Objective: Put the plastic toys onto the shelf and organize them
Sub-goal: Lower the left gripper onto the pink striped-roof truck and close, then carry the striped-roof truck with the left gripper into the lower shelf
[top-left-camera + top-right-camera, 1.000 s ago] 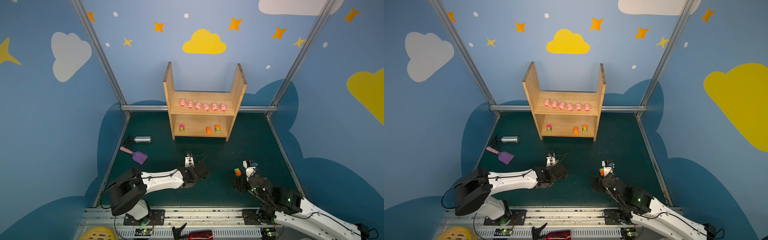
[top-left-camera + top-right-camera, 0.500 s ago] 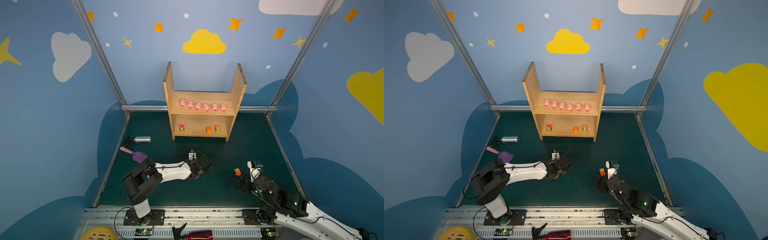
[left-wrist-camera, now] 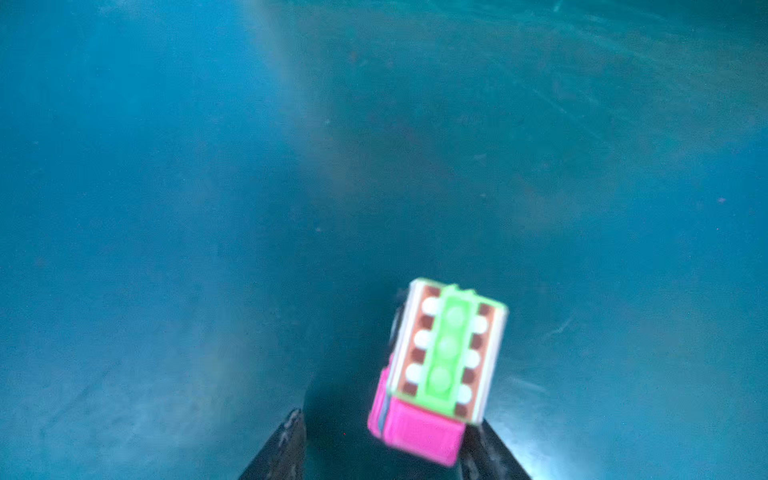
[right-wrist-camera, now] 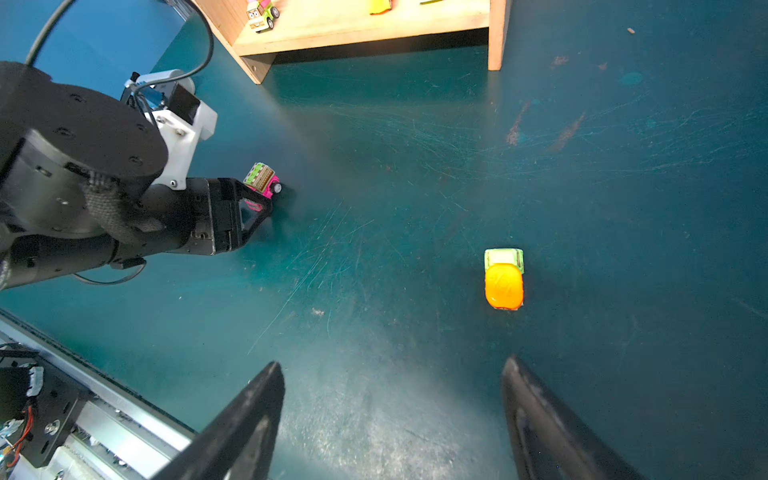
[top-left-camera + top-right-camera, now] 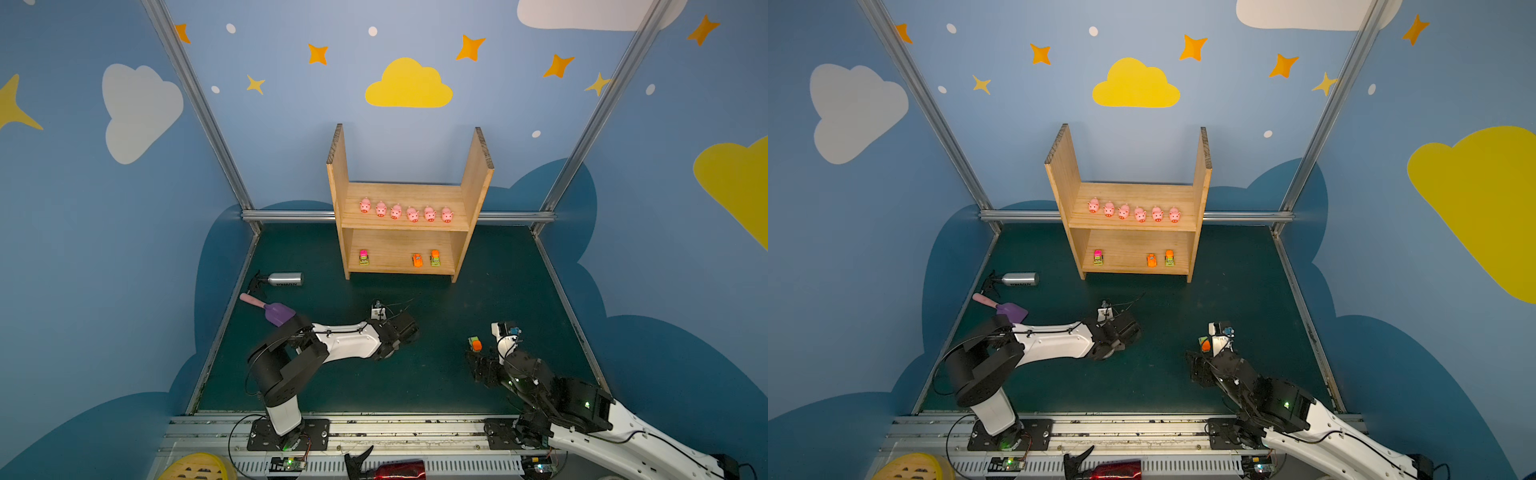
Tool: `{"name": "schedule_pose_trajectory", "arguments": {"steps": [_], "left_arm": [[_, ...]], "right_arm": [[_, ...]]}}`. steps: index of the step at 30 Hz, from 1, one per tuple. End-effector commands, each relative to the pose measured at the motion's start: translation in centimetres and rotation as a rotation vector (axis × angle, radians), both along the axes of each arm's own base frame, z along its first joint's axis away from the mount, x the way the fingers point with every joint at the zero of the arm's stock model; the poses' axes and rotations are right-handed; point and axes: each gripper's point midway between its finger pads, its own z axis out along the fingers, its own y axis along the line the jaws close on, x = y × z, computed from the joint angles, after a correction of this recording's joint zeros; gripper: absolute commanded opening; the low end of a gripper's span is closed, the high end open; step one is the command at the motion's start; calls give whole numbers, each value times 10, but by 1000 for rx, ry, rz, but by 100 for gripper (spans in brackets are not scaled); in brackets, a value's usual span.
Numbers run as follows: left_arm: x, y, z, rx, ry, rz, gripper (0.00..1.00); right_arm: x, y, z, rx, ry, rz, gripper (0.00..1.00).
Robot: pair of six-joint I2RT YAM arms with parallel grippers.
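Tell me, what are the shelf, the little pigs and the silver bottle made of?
The shelf looks like bare light wood: grain lines show, and the panel tops are rough-cut. The pigs look like smooth pink plastic, though they are tiny here. The bottle is probably metal, judging by its silvery sheen.

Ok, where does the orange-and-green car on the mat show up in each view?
In a top view: orange-and-green car on mat beside right arm.
In a top view: car partly behind that arm.
Left wrist: not in it.
Right wrist: car ahead of the open right hand.
Shared landmark, except left wrist: shelf.
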Motion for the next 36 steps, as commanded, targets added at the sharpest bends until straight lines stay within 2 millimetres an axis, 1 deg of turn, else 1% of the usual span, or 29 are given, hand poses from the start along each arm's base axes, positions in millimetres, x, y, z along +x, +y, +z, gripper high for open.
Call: {"name": "schedule_pose_trajectory", "arguments": {"steps": [1,7,11,16,21,25,28,33,36], "left_arm": [[0,12,5,37,-8,-11,60],[8,1,6,25,-29,-72,64],[12,-5,1,8,-42,-125,65],[16,-7,-6,-6,-49,-172,67],[21,-9,-7,-5,-79,-210,65],[21,-13,-7,-15,-90,-243,60],[16,-11,-9,-30,-88,-260,55],[7,-6,-11,-46,-87,-275,35],[5,-1,-12,-36,-88,-273,28]], "right_arm": [[2,-2,4,-11,-7,-8,81],[4,-3,1,-26,3,-19,81],[5,-1,0,-29,13,-21,81],[7,0,-2,-40,26,-26,81],[10,2,0,-53,34,-30,81],[12,4,1,-62,40,-31,81],[14,7,2,-62,43,-31,81],[17,14,-1,-60,58,-28,81],[18,17,-2,-64,66,-22,81]]}}
